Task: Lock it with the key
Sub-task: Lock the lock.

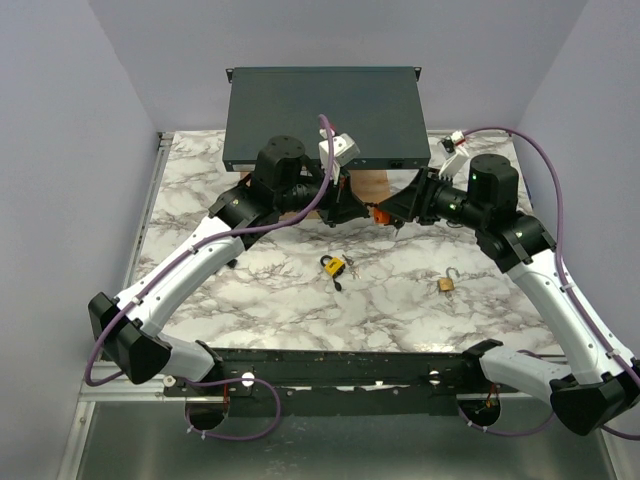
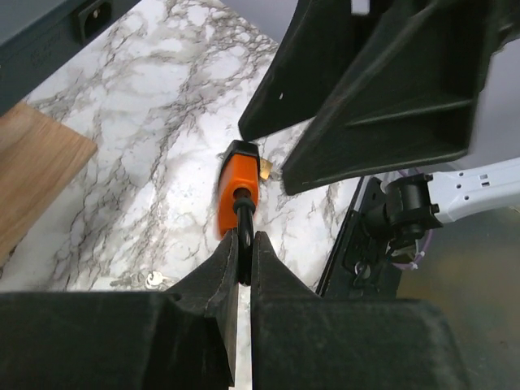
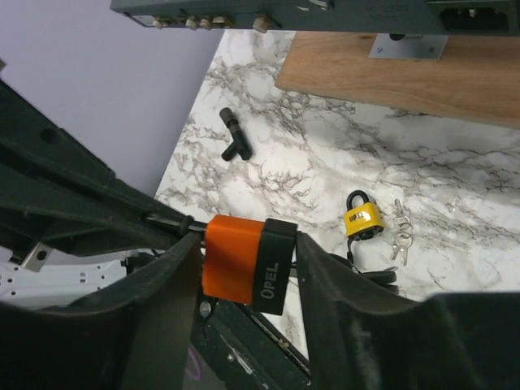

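Observation:
An orange padlock [image 3: 236,260] with a black band marked OPEL hangs in the air between both grippers. My right gripper [image 3: 248,252] is opening around its body. My left gripper [image 2: 245,244] is shut on its black shackle [image 2: 241,213]. In the top view the two grippers, left [image 1: 350,210] and right [image 1: 395,213], meet above the table's far middle. No orange-headed key shows. A small dark key bunch [image 3: 370,275] lies by the yellow padlock [image 3: 361,219], partly hidden behind my right finger. Small silver keys [image 3: 401,231] lie beside it.
The yellow padlock [image 1: 333,265] lies mid-table. A brass padlock [image 1: 446,284] with its shackle open lies to the right. A black box [image 1: 322,115] stands at the back, with a wooden board [image 3: 422,73] in front of it. A black T-shaped piece [image 3: 234,136] lies on the marble.

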Available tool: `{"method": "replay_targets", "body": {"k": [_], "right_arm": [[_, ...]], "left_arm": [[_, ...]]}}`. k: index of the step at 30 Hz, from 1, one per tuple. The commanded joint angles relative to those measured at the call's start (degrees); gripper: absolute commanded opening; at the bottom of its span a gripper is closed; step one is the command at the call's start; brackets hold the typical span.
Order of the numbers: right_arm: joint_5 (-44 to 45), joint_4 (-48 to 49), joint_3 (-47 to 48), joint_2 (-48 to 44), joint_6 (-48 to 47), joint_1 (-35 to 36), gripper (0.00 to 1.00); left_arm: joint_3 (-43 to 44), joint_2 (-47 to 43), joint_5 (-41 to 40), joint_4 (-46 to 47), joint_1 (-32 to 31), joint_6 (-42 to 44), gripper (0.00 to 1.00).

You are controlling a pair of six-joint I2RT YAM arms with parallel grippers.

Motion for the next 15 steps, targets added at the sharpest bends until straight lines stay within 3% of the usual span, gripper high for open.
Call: {"method": "replay_targets", "body": {"k": [1, 5, 9, 15], "right_arm": [[-2.3, 6.6, 0.8, -2.8, -0.6, 0.8, 0.69], [-3.3, 9.7, 1.7, -4.5, -1.9, 0.8, 0.84], [-6.3, 13.7, 3.1, -6.5, -6.4, 0.8, 0.91], [-21.9, 34.8, 2.3, -8.5, -3.9, 0.8, 0.96]], "left_arm": [[-3.0, -6.0, -4.3, 6.3, -0.2, -3.8, 0.0], [-4.5, -10.7, -5.4, 7.2, -0.2, -3.9, 0.0], [-4.4, -15.2, -4.4, 7.7, -0.2, -4.4, 0.0], [1.1, -20.0, -0.7, 3.5, -0.1, -5.5, 0.0]]}}
